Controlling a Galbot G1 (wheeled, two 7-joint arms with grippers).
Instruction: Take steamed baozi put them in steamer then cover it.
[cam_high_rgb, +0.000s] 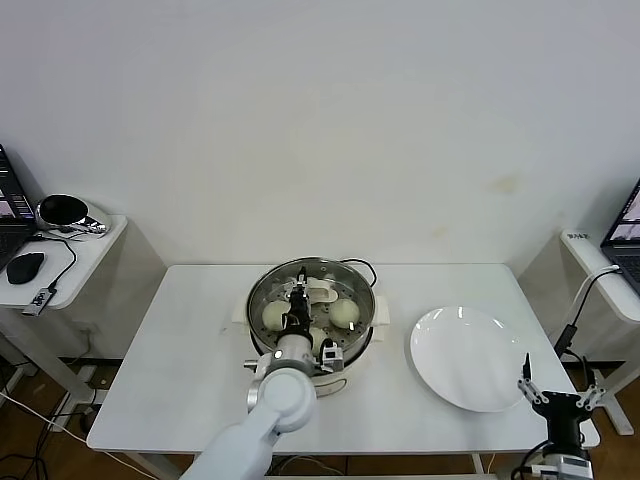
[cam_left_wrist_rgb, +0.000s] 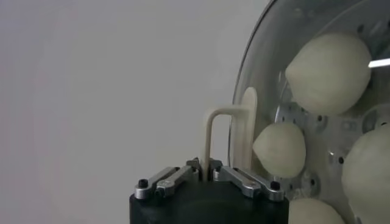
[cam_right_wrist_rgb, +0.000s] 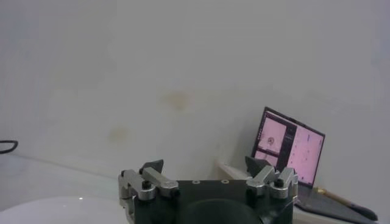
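Observation:
The steamer (cam_high_rgb: 257, 300) stands mid-table with the glass cover (cam_high_rgb: 350, 280) lying over it. Through the glass I see three steamed baozi (cam_high_rgb: 273, 316) (cam_high_rgb: 344, 312) (cam_left_wrist_rgb: 329, 64). My left gripper (cam_high_rgb: 297, 305) reaches in from the near side over the lid. In the left wrist view its fingers (cam_left_wrist_rgb: 205, 165) sit tight on either side of the cover's cream handle (cam_left_wrist_rgb: 210, 137). My right gripper (cam_high_rgb: 562, 385) hangs open and empty off the table's near right corner, its fingertips (cam_right_wrist_rgb: 204, 164) wide apart.
A flat white plate (cam_high_rgb: 470, 372) lies bare to the right of the steamer. A power cord runs off behind the pot. Side tables flank the table: a mouse and helmet on the left, a laptop (cam_right_wrist_rgb: 289, 152) on the right.

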